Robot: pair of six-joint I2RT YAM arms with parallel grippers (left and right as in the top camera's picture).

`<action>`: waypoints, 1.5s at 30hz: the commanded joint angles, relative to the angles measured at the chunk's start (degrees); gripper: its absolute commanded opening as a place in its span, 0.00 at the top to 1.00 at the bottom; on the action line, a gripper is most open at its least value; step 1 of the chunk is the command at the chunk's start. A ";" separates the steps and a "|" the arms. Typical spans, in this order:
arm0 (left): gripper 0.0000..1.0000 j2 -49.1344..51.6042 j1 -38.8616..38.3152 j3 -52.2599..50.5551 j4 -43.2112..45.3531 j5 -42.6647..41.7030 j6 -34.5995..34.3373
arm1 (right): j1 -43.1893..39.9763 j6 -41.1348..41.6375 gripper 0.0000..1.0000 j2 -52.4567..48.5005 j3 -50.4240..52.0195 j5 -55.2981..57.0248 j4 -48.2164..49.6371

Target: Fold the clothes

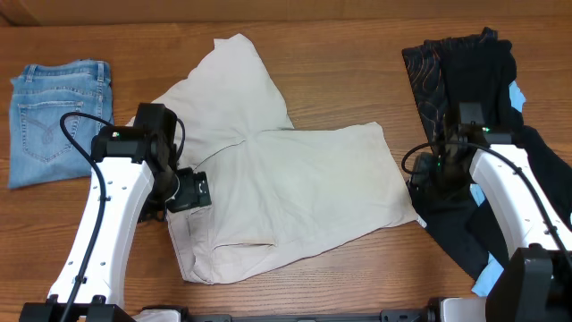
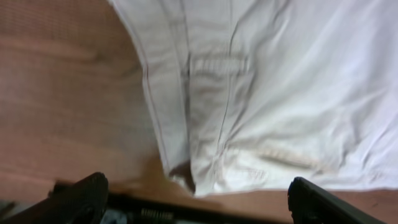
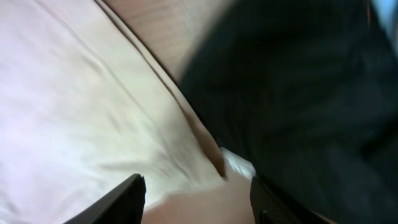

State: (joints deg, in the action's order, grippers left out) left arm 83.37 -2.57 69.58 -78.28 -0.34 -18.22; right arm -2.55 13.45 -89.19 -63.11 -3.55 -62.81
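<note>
The cream shorts (image 1: 295, 183) lie spread on the wooden table, waistband towards the front left, one leg reaching back (image 1: 234, 76), the other to the right. My left gripper (image 1: 186, 190) is open over the waistband's left end; its wrist view shows the waistband corner and a belt loop (image 2: 217, 65) just ahead of the fingers (image 2: 196, 205). My right gripper (image 1: 427, 179) is open at the right leg's hem corner (image 3: 239, 165), beside the black garment (image 3: 311, 87). Both are empty.
Folded light-blue jeans (image 1: 58, 116) lie at the back left. A pile of black, patterned (image 1: 429, 85) and sky-blue (image 1: 517, 97) garments lies at the right, under my right arm. Bare table shows at the front (image 1: 375, 277).
</note>
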 commanded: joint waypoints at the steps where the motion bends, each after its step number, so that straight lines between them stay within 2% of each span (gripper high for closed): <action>1: 0.06 -0.46 0.35 -0.15 6.51 2.01 -2.91 | 0.94 -5.16 0.42 0.24 -4.83 -10.75 8.20; 3: 0.06 -0.31 0.35 -0.17 12.31 5.33 -6.25 | 2.93 -9.25 0.42 0.24 -4.90 -18.05 17.11; 6: 0.07 0.50 0.35 -0.35 17.66 8.85 -8.85 | 6.01 -12.07 0.41 -0.31 -4.87 -19.69 24.63; 9: 0.08 3.96 0.37 -0.44 21.94 8.87 -8.92 | 9.16 -12.44 0.30 -1.14 -4.83 -19.47 28.96; 14: 0.03 12.02 3.76 -0.44 23.41 9.88 -11.89 | 10.32 -12.44 0.22 -2.27 -4.76 -17.16 27.98; 18: 0.02 16.22 9.55 -0.44 29.46 8.22 -12.17 | 10.32 -12.44 0.22 -3.61 -4.76 -14.32 26.29; 20: 0.02 17.25 11.47 -0.44 35.52 4.63 -10.58 | 10.32 -12.44 0.22 -4.46 -4.76 -14.29 26.60; 24: 0.01 17.59 11.93 -0.44 42.23 3.50 -9.64 | 10.32 -12.41 0.21 -5.35 -4.76 -14.34 26.80; 29: 0.00 18.38 11.93 -0.44 45.79 3.93 -9.70 | 10.32 -12.44 0.19 -5.38 -4.76 -14.27 26.08; 37: 0.06 25.97 12.74 -0.44 47.71 7.63 -14.62 | 10.32 -12.46 0.18 -5.38 -4.76 -12.92 24.79; 41: 0.07 29.55 13.29 -0.44 53.59 7.54 -14.05 | 10.32 -12.44 0.18 -5.38 -4.76 -12.94 24.74; 43: 0.13 31.15 13.27 -0.44 56.59 6.40 -13.35 | 10.32 -12.44 0.18 -5.38 -4.76 -12.94 24.74; 44: 0.35 32.63 13.27 -0.44 58.69 5.35 -13.27 | 10.32 -12.44 0.18 -5.38 -4.76 -12.94 24.55; 45: 0.63 33.59 13.27 -0.44 59.67 4.92 -13.27 | 10.29 -12.44 0.18 -5.38 -4.79 -12.94 24.30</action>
State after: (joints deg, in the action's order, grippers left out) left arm 112.75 10.28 68.93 -21.04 6.61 -31.44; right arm 7.90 1.43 -94.41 -66.59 -17.10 -38.35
